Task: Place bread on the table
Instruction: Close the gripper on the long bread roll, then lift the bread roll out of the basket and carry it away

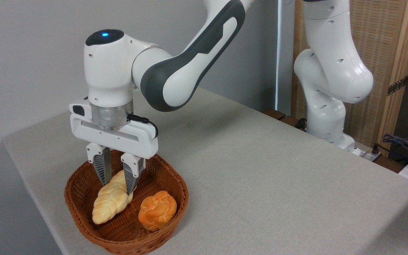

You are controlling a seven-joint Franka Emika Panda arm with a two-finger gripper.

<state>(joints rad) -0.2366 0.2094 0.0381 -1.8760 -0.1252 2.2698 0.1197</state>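
Pale-yellow bread point(111, 202), long axis lower-left to upper-right

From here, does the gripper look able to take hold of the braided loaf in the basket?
Probably yes: the gripper already straddles the upper end of the bread, one finger on each side, inside the basket; the bun lies clear.

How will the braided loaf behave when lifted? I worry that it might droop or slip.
The bread looks stiff, so it probably won't droop. The gripper straddles its upper end, off-centre, so the long lower end may swing down. Its glossy ridges might slip.
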